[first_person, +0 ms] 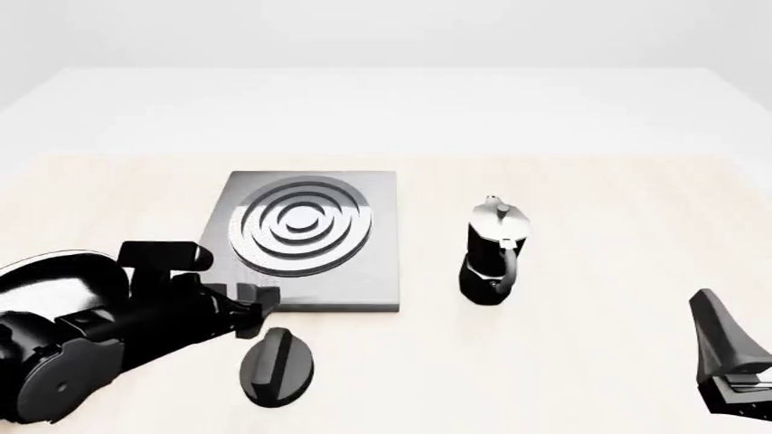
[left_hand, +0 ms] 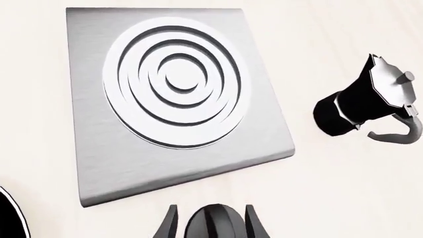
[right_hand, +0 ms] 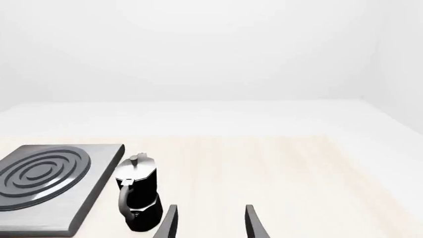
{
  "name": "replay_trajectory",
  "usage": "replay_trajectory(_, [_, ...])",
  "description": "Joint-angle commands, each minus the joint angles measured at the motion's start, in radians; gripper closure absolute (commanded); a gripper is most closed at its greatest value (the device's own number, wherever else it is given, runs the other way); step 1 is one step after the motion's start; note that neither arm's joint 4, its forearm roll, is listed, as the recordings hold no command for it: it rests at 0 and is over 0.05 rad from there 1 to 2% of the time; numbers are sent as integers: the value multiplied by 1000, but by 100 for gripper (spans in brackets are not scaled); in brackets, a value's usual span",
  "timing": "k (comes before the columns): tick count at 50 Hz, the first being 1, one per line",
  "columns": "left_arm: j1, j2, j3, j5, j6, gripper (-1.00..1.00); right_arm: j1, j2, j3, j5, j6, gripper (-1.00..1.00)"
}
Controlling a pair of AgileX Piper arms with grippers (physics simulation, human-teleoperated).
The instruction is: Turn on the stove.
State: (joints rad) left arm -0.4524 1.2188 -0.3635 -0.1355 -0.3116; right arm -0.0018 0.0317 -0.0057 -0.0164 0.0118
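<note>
Just in front of the stove (first_person: 307, 240), on its near side, the knob (first_person: 277, 364) sits between my left gripper (left_hand: 210, 224) fingers, spread wide; I should centre, close squarely, then twist.

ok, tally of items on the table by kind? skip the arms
Stove slab: 1
Knob: 1
Moka pot: 1
Frying pan (edge only, left wrist view): 1
Total: 4
</note>
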Motion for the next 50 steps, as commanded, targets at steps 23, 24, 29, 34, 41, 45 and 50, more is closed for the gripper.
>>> replay_trajectory(23, [-3,88,54,-120,-39,-100,0,0,0,0,0,-100])
replay_trajectory(24, [-3,93,55,-125,-39,-100,0,0,0,0,0,-100])
replay_trajectory(29, [-15,120,65,-157,-52,-100,0,0,0,0,0,-100])
replay_trajectory(34, [-12,129,70,-168,-58,-100,0,0,0,0,0,-100])
replay_trajectory(41, [-13,150,81,-193,-69,-100,0,0,0,0,0,-100])
replay_trajectory(45, [-18,162,86,-207,-76,-100,0,0,0,0,0,-100])
replay_trajectory(50, [-22,183,93,-232,-86,-100,0,0,0,0,0,-100])
